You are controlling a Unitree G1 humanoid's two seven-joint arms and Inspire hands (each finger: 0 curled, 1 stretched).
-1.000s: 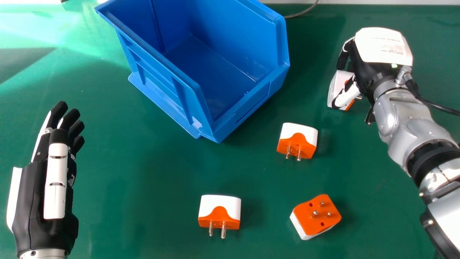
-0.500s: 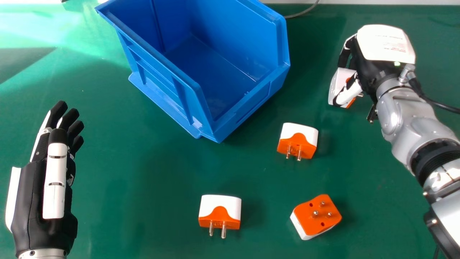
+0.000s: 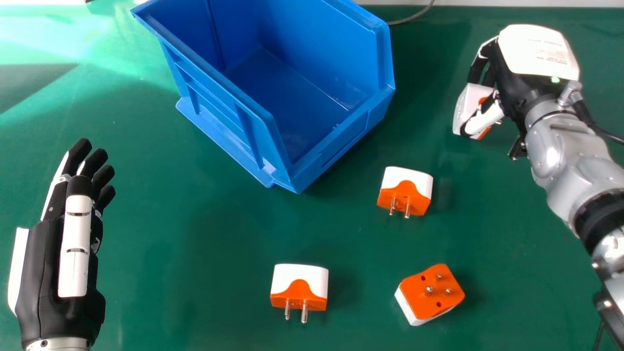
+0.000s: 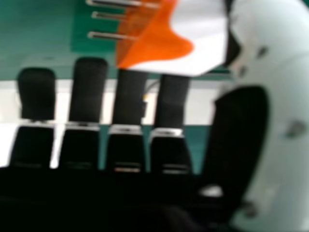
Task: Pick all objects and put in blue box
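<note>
Four orange-and-white plug adapters are counted in all: one is held in the right hand (image 3: 526,58), and three are set apart on the green counter (image 3: 204,243): one nearest the box (image 3: 404,178), one toward the middle of the near side (image 3: 303,277), and one to the right of that (image 3: 420,295). Two prongs are shown on each of the first two, three on the last. One blue box (image 3: 222,109) and one grey cable (image 3: 413,18) are also counted.
</note>
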